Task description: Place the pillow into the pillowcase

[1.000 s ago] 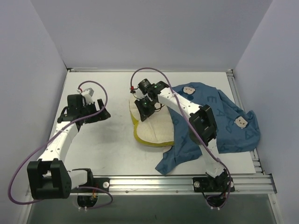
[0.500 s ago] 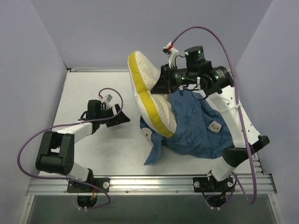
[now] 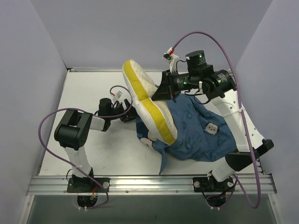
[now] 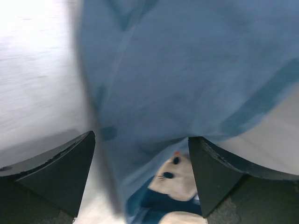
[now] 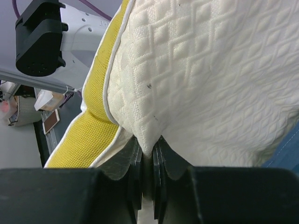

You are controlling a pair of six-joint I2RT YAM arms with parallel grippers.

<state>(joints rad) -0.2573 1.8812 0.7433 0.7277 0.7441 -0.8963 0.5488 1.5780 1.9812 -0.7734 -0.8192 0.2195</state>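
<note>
Right gripper pinched tight on pillow, held tilted over pillowcase; left gripper wide, holding nothing, cloth between its fingers; insertion pending; next: clamp the case's edge.

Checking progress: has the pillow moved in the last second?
Yes. The pillow has risen off the table, its top now past the back edge, pinched by the right gripper.

White table fills the middle of the overhead view. Slotted aluminium rail along its edge at 6 o'clock. Back wall at 12, left wall at 9, right wall at 3 (all plain pale lilac).
</note>
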